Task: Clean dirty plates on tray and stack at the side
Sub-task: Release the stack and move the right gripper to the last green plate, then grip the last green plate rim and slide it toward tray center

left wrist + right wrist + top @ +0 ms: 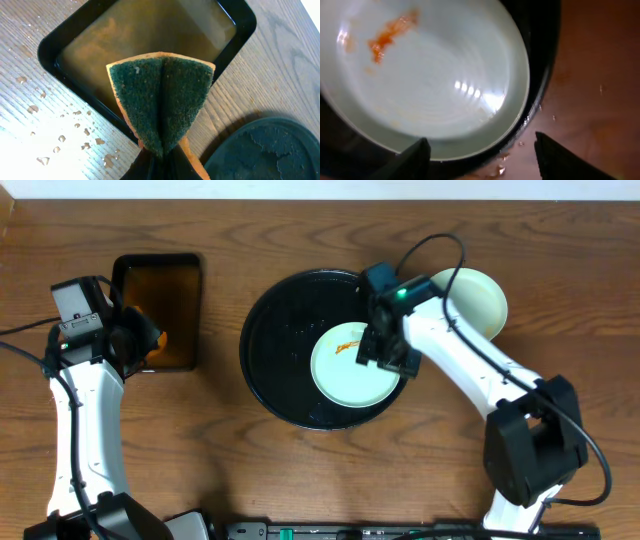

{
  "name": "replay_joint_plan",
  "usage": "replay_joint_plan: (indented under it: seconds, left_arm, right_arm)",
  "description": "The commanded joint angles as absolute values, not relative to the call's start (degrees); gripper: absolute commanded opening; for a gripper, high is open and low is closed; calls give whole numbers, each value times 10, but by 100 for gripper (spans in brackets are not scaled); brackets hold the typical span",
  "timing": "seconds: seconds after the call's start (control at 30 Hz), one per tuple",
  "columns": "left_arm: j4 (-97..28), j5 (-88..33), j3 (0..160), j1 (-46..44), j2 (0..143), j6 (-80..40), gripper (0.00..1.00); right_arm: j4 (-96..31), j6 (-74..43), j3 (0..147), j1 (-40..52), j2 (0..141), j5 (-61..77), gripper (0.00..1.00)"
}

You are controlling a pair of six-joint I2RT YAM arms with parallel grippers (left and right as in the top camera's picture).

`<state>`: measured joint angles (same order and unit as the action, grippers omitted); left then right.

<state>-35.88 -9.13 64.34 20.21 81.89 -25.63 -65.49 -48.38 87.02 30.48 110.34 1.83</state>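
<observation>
Hovering over the mint plate (352,367), which lies orange-smeared on the round tray (270,370) at frame centre, the right gripper (482,157) holds its fingers wide on nothing. A yellow plate (480,298) sits off-tray at upper right, apparently done. At left, the left gripper (160,165) pinches a folded sponge (162,100); wiping and stacking remain.

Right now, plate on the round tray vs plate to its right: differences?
The tray plate is mint-blue; the right plate is pale yellow. The tray plate carries an orange-red smear; the right plate shows none where visible, the right arm hiding part. The tray plate lies in the round black tray; the right plate on the wooden table. Both are small, round, face up.
</observation>
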Motion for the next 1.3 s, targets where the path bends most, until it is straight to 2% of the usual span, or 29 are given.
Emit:
replay_joint_plan:
  seconds: [0.0,0.23,0.53,0.8,1.27]
  left_arm:
    - [-360,-97,643,203,820,-251,8]
    - [-365,-97,643,203,820,-251,8]
    - [-365,-97,643,203,820,-251,7]
    - [-365,-97,643,203,820,-251,8]
    - [-365,-97,643,203,820,-251,8]
  right_arm:
    - [-653,-610,841,340,1103,-15,62]
    - [-565,-661,785,380,1103,-9,61]
    - [-563,-721,760,390,1103,-28,56]
    - [-551,-732,746,390,1103,-23,63]
    - [-498,-722,715,390,1103,-23,65]
